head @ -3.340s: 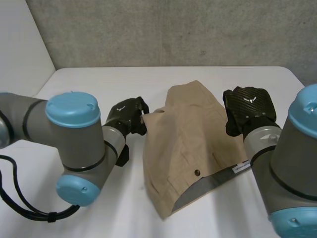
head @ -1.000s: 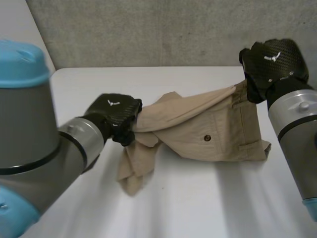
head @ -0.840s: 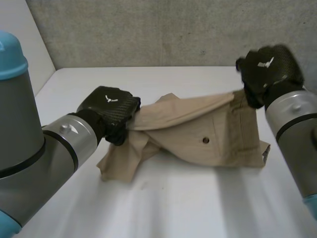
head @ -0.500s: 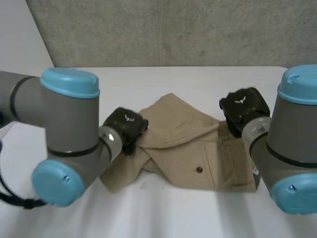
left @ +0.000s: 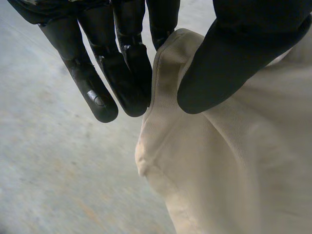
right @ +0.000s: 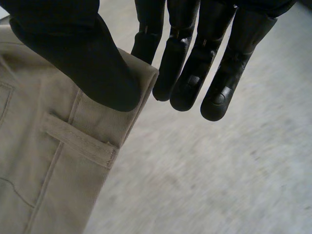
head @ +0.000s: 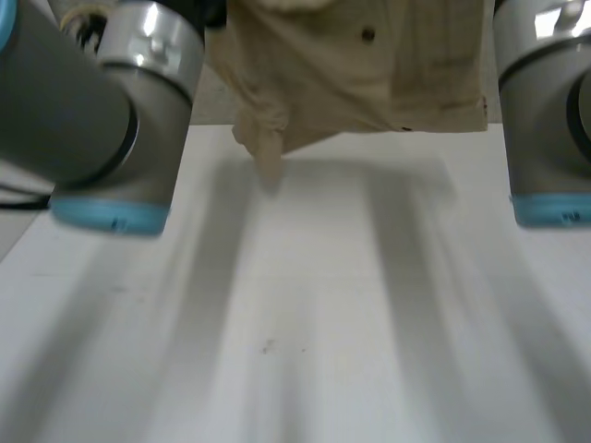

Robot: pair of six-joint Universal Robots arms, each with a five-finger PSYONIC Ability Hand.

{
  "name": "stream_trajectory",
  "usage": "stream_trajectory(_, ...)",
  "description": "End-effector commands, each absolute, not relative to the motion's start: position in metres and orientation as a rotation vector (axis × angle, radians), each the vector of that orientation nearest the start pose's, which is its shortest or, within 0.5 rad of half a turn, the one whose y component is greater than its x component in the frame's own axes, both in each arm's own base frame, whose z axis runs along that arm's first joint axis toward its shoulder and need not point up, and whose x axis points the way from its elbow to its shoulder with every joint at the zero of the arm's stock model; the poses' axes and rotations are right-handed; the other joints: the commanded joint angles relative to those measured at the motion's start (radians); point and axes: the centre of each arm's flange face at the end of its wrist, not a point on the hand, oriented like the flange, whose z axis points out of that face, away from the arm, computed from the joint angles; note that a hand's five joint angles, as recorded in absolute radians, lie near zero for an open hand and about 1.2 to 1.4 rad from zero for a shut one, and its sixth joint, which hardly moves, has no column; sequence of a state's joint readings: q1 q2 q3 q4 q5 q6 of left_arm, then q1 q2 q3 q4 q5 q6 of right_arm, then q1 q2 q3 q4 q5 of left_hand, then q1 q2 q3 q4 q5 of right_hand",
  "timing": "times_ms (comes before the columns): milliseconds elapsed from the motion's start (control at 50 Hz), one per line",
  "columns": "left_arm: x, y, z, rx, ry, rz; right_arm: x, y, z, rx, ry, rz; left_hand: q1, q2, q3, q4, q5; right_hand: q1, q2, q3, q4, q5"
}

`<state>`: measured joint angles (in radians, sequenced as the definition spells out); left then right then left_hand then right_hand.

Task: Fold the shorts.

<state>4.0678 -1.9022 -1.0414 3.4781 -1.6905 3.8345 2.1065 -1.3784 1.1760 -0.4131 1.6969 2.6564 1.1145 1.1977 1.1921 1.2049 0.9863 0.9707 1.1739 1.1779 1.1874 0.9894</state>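
Tan shorts (head: 360,74) hang in the air high over the white table (head: 305,323), strung between the two arms. The cloth looks clear of the surface. One bunched tail (head: 268,157) droops lower than the rest, on the side of the left arm (head: 102,111). The right arm (head: 545,111) stands upright at the other side. The two arms and the hanging cloth block most of the grey wall (head: 209,100) behind, leaving a strip of it between the left arm and the shorts. A dark button (head: 368,35) shows on the cloth from the head view.

The wrist views give what the head view cuts off. The left hand (left: 129,63) grasps a rolled edge of the shorts, which is pinched between its thumb (left: 234,53) and the fingers behind it. The cloth falls away below in soft folds. The right hand (right: 195,63) grips the waistband in the same way, with its thumb (right: 83,58) pressed on the front just above a belt loop (right: 80,141) and the fingers behind the hem. A seam runs down the cloth beside that loop.
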Motion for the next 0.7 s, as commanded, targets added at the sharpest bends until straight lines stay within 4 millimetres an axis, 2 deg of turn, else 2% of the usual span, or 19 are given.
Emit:
stream_trajectory(20, -0.316, -0.218, 0.318, 1.028, 1.550, -2.412, 0.287, -0.259, 0.337, -0.850, 1.721, -2.510, 0.282, 0.199, 0.204, 0.191, 0.235, 0.426, 0.222, 0.218, 0.209, 0.232)
stream_trajectory(40, -0.314, -0.215, 0.307, 1.051, 1.583, -2.386, 0.282, -0.262, 0.325, -0.871, 1.772, -2.476, 0.282, 0.199, 0.204, 0.191, 0.235, 0.426, 0.222, 0.218, 0.209, 0.232)
stream_trajectory(60, -0.310, -0.209, 0.284, 1.092, 1.655, -2.330, 0.271, -0.266, 0.303, -0.906, 1.883, -2.412, 0.282, 0.199, 0.204, 0.191, 0.235, 0.426, 0.222, 0.218, 0.209, 0.232)
stream_trajectory(100, -0.307, -0.205, 0.263, 1.128, 1.723, -2.283, 0.261, -0.268, 0.286, -0.929, 1.969, -2.356, 0.282, 0.199, 0.204, 0.191, 0.235, 0.426, 0.222, 0.218, 0.209, 0.232)
stream_trajectory(120, -0.306, -0.203, 0.255, 1.139, 1.749, -2.268, 0.256, -0.268, 0.265, -0.951, 2.044, -2.281, 0.282, 0.199, 0.204, 0.191, 0.235, 0.426, 0.222, 0.218, 0.209, 0.232)
stream_trajectory(140, -0.305, -0.200, 0.238, 1.159, 1.803, -2.237, 0.254, -0.267, 0.256, -0.963, 2.073, -2.246, 0.282, 0.199, 0.204, 0.191, 0.235, 0.426, 0.222, 0.218, 0.209, 0.232)
stream_trajectory(180, -0.305, -0.200, 0.217, 1.188, 1.861, -2.185, 0.255, -0.264, 0.235, -1.005, 2.129, -2.163, 0.282, 0.199, 0.204, 0.191, 0.235, 0.426, 0.222, 0.218, 0.209, 0.232)
stream_trajectory(200, -0.306, -0.200, 0.207, 1.204, 1.889, -2.157, 0.255, -0.263, 0.215, -1.040, 2.186, -2.081, 0.282, 0.199, 0.204, 0.191, 0.235, 0.426, 0.222, 0.218, 0.209, 0.232)
stream_trajectory(220, -0.308, -0.200, 0.189, 1.234, 1.935, -2.101, 0.254, -0.263, 0.206, -1.051, 2.211, -2.047, 0.282, 0.199, 0.204, 0.191, 0.235, 0.426, 0.222, 0.218, 0.209, 0.232)
stream_trajectory(280, -0.314, -0.194, 0.173, 1.294, 1.965, -2.057, 0.253, -0.258, 0.188, -1.065, 2.269, -1.965, 0.282, 0.199, 0.204, 0.191, 0.235, 0.426, 0.222, 0.218, 0.209, 0.232)
stream_trajectory(340, -0.319, -0.187, 0.171, 1.331, 1.963, -2.057, 0.251, -0.253, 0.182, -1.044, 2.298, -1.914, 0.282, 0.199, 0.204, 0.191, 0.235, 0.426, 0.222, 0.218, 0.209, 0.232)
stream_trajectory(460, -0.321, -0.184, 0.174, 1.335, 1.953, -2.077, 0.245, -0.246, 0.175, -0.804, 2.366, -1.761, 0.282, 0.199, 0.204, 0.191, 0.235, 0.421, 0.218, 0.214, 0.204, 0.228)
stream_trajectory(500, -0.322, -0.186, 0.176, 1.331, 1.949, -2.085, 0.244, -0.245, 0.174, -0.745, 2.381, -1.720, 0.282, 0.199, 0.204, 0.191, 0.235, 0.117, -0.086, -0.090, -0.100, -0.076)
stream_trajectory(520, -0.323, -0.189, 0.178, 1.322, 1.944, -2.093, 0.243, -0.242, 0.174, -0.703, 2.395, -1.682, 0.282, 0.199, 0.204, 0.191, 0.235, -0.175, -0.378, -0.382, -0.392, -0.368)
stream_trajectory(540, -0.324, -0.190, 0.179, 1.318, 1.939, -2.101, 0.242, -0.241, 0.175, -0.689, 2.400, -1.667, 0.282, 0.199, 0.204, 0.191, 0.235, -0.265, -0.468, -0.473, -0.482, -0.459)
stream_trajectory(700, -0.329, -0.207, 0.190, 1.271, 1.907, -2.146, 0.237, -0.226, 0.184, -0.657, 2.422, -1.597, 0.282, 0.199, 0.204, 0.191, 0.235, -0.428, -0.631, -0.635, -0.644, -0.621)
